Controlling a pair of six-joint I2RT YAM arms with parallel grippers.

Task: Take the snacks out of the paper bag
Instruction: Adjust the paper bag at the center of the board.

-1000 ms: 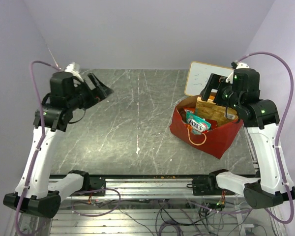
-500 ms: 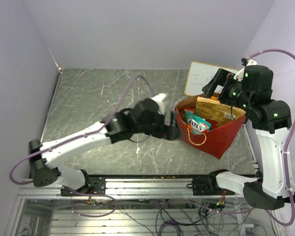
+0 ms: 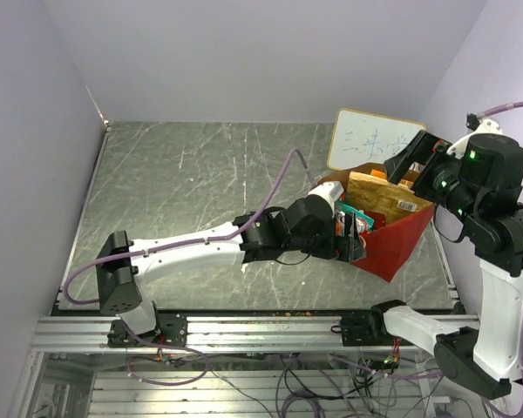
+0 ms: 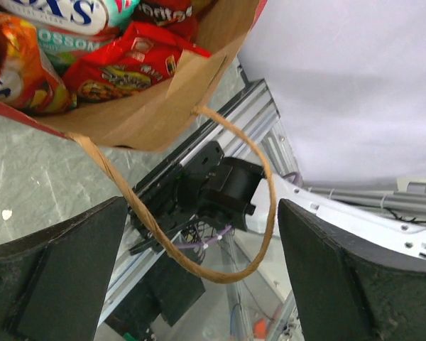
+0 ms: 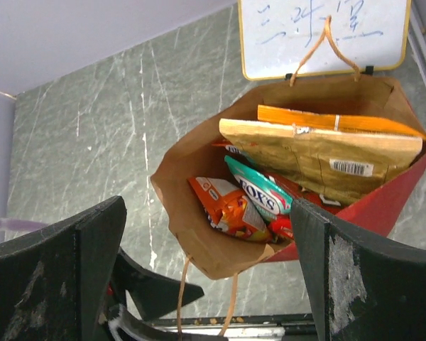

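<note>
Both jaws wide open, left jaws at paper bag (image 3: 394,246) mouth, cord handle (image 4: 272,206) between them, right jaws above snacks (image 5: 259,192)

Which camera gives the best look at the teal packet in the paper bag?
Right wrist: the teal packet shows nearly whole, label facing the camera. The left wrist view cuts it off at the frame's top edge; the top view shows just a sliver.

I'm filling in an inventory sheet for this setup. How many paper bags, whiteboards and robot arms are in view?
Paper bag: 1
Whiteboard: 1
Robot arms: 2
Total: 4
</note>
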